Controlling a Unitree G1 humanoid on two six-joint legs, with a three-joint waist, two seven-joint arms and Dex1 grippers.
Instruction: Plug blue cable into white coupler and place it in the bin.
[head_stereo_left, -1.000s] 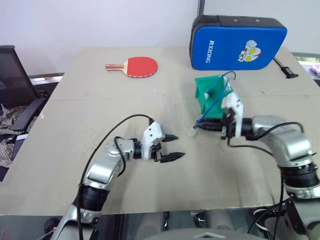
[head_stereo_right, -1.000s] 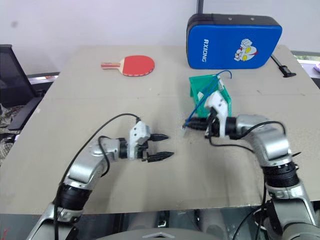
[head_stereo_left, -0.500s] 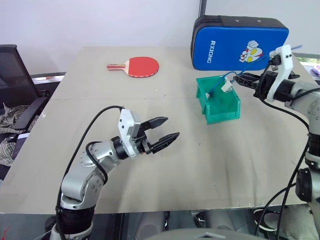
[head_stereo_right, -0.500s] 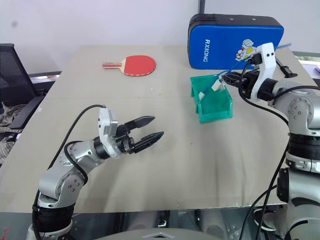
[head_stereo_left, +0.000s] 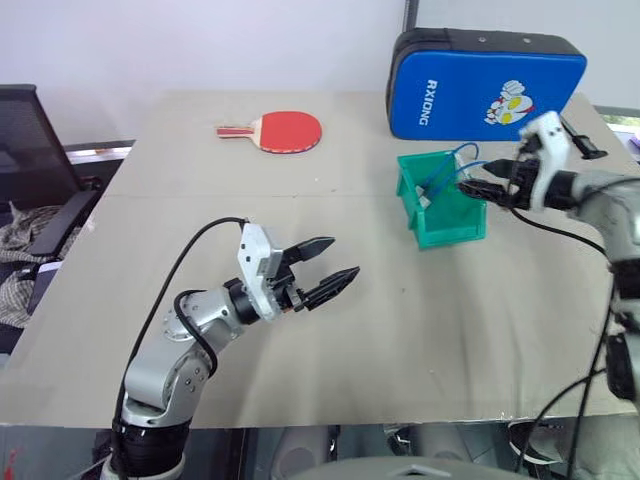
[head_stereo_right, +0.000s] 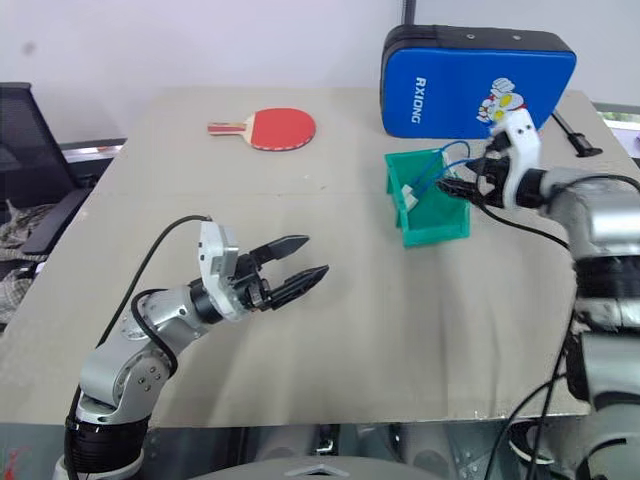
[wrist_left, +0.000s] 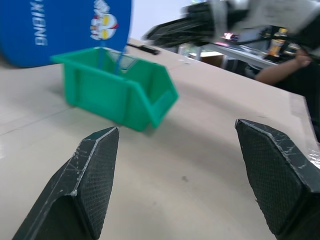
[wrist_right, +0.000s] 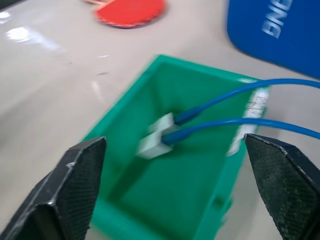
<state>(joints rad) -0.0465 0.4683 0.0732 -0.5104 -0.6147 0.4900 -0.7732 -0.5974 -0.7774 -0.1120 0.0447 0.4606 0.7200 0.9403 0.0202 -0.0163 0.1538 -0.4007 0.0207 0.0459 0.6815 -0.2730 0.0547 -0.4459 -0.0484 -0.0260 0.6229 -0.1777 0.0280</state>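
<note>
While blue cable (wrist_right: 215, 107) lies in bin (head_stereo_left: 440, 225), right hand (head_stereo_left: 478, 187) spread empty beside it, left hand (head_stereo_left: 322, 270) level, agape, empty

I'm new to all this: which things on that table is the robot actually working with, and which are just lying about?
Part of the job:
- blue cable
- white coupler
- green bin

Just lying about:
- red paddle
- blue padded case

We see wide bare table (head_stereo_left: 330, 370) between the left gripper (head_stereo_left: 334, 264) and the bin (head_stereo_left: 440, 212). The blue cable (wrist_right: 235, 107) loops over the bin's right rim, where the right gripper (head_stereo_left: 478, 189) hovers. The blue case (head_stereo_left: 487, 83) blocks the far side; the paddle (head_stereo_left: 278, 131) lies far left.
</note>
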